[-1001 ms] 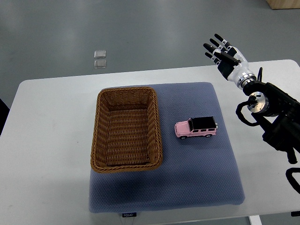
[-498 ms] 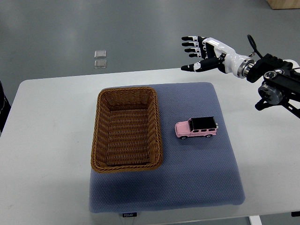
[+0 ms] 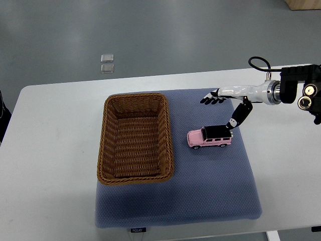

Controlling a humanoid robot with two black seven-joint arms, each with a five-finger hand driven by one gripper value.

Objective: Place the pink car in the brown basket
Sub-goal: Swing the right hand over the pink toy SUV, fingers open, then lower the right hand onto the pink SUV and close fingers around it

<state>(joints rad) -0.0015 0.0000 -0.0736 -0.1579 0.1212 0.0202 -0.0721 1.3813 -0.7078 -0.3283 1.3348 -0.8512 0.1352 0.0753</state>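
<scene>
A pink toy car with a black roof stands on the blue mat, just right of the brown wicker basket. The basket holds nothing. My right hand reaches in from the right edge and hovers above and slightly behind the car. Its fingers stretch out flat to the left, and the thumb hangs down toward the car's rear roof. The hand is open and holds nothing. My left arm does not show.
The mat lies on a white table, with grey floor beyond its far edge. Two small clear squares lie on the floor behind the basket. A dark object shows at the left edge.
My right hand has swung down and to the left, from high over the table's far right corner to just above the pink car. Car and basket have not moved.
</scene>
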